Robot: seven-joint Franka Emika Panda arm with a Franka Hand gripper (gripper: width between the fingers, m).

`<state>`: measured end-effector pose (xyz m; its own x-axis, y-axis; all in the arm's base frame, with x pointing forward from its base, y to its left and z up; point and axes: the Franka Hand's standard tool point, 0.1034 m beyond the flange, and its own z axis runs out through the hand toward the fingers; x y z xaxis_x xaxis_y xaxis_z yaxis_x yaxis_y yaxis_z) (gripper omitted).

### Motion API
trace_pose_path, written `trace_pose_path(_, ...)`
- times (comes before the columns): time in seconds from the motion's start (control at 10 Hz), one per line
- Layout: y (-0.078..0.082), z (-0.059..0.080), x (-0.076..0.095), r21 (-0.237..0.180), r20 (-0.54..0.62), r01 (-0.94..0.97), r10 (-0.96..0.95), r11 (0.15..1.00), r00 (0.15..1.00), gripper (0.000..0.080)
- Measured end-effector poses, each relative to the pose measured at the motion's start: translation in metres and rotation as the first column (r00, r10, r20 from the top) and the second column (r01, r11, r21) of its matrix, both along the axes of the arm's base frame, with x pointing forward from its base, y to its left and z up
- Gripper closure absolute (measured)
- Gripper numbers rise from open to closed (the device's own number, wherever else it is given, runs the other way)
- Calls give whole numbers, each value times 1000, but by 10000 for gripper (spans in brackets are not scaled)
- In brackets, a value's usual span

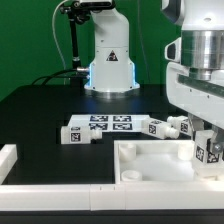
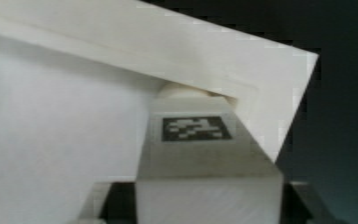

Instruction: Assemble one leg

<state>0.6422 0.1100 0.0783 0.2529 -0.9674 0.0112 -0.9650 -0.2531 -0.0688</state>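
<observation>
My gripper (image 1: 207, 135) is shut on a leg (image 1: 211, 151), a chunky white post with a square tag. It holds the leg upright over the corner of the large white panel (image 1: 150, 160) at the exterior view's right. In the wrist view the leg (image 2: 199, 140) runs from between my dark fingers (image 2: 123, 205) up to the panel's corner (image 2: 202, 92), where its far end meets the raised rim. The panel (image 2: 69, 110) fills most of that view. Whether the leg's tip sits in a corner hole is hidden.
Three more tagged legs (image 1: 75, 133) (image 1: 166, 127) lie behind the panel, on either side of the marker board (image 1: 108, 123). A white L-shaped rail (image 1: 40, 188) lines the table's front and left. The robot base (image 1: 108, 60) stands at the back.
</observation>
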Motion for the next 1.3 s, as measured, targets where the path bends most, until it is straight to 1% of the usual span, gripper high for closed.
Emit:
trace_pose_path(0.1,-2,0,0,14,0,23,-23,1000,1000,514)
trace_pose_path(0.2,-1,0,0,13,-1,11,-11,1000,1000,512)
trace_pose_path(0.3,0,0,0,3,0,-62,62,998,998,512)
trace_pose_path(0.4,7,-1,-1,-17,4,-220,220,975,975,327)
trace_pose_path(0.5,12,-1,-1,-28,16,-343,343,939,939,210)
trace_pose_path(0.6,14,-1,-2,-46,8,-498,499,866,867,169)
trace_pose_path(0.7,16,0,-3,-51,5,-578,579,814,815,169)
trace_pose_path(0.8,14,-1,-3,-52,4,-579,580,813,814,153)
trace_pose_path(1.0,12,-1,-2,-68,-9,-704,705,707,709,153)
trace_pose_path(1.1,9,-1,0,-96,-32,-851,853,516,521,151)
trace_pose_path(1.2,7,-3,1,-124,-41,-932,937,340,347,151)
trace_pose_path(1.3,6,-6,-2,-129,-50,-954,959,271,279,151)
